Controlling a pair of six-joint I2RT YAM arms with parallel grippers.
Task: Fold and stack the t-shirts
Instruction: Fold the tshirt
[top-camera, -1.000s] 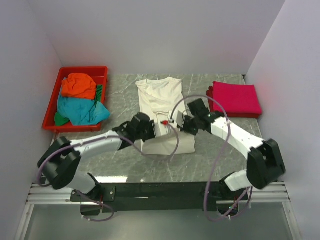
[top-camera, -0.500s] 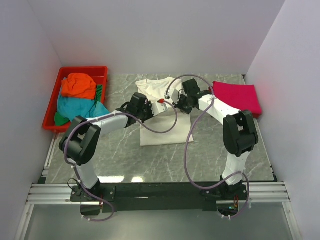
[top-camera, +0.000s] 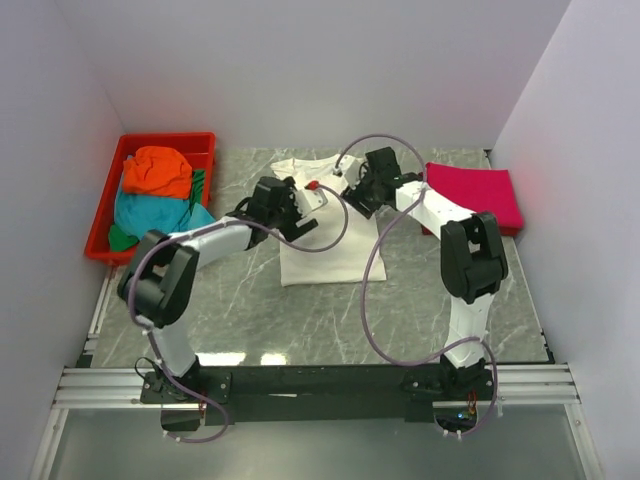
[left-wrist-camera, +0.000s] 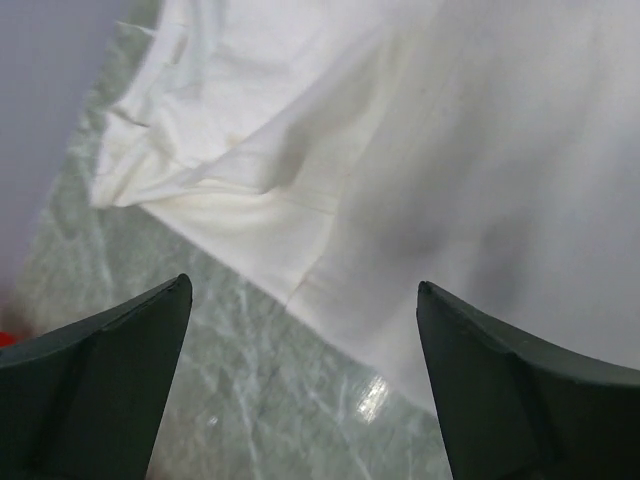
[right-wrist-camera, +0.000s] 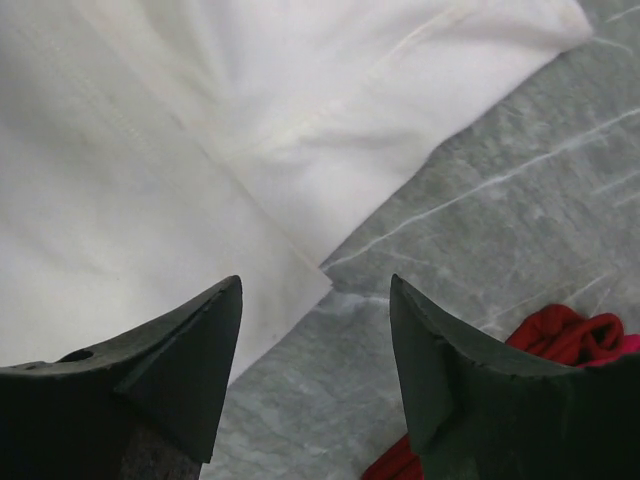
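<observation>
From above, the two arms cover much of the upper half of the cream-white t-shirt (top-camera: 322, 255), so its sleeves are hard to make out; the wrist views cut off all but the fingertips. The left gripper (left-wrist-camera: 302, 290) stands spread wide and empty over the shirt's left edge, where cloth meets the table (left-wrist-camera: 250, 410); the right gripper (right-wrist-camera: 315, 285) is likewise parted, holding nothing, above the right edge; red cloth (right-wrist-camera: 560, 335) shows at one corner, which shirt we cannot tell.

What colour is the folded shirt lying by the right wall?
Magenta-pink. The folded shirt shows best in the top external view.
</observation>
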